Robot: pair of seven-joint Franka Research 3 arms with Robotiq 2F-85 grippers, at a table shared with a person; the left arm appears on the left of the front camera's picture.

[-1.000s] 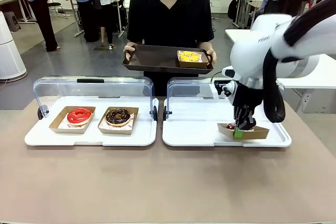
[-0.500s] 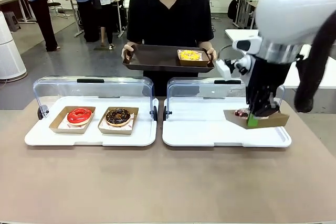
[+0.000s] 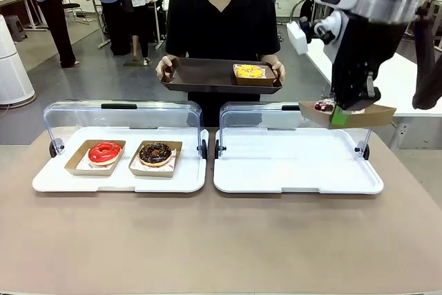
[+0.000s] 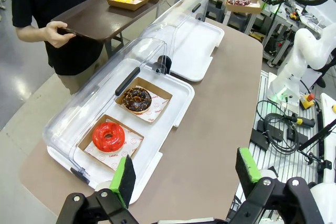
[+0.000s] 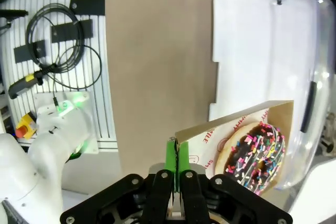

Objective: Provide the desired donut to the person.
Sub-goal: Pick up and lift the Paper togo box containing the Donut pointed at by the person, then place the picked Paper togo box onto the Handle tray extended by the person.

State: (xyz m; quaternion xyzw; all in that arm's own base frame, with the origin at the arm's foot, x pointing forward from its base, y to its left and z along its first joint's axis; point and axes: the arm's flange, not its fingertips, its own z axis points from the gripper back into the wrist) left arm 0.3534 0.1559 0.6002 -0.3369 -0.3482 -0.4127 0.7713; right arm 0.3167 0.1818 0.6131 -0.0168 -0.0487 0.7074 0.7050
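My right gripper is shut on the edge of a cardboard tray holding a chocolate donut with coloured sprinkles. It hangs in the air above the back right corner of the right white display tray. In the right wrist view the green pads pinch the cardboard rim, with the donut beside them. The person stands at the far side holding a brown serving tray that carries a yellow donut. My left gripper hangs open high above the table's end.
The left display tray holds a red donut and a chocolate donut in cardboard trays. Both clear lids stand raised at the back. Bare brown tabletop lies in front.
My right gripper has lifted the sprinkled donut in its cardboard tray off the right display tray, rising and drifting slightly right. The person's tray has barely moved.
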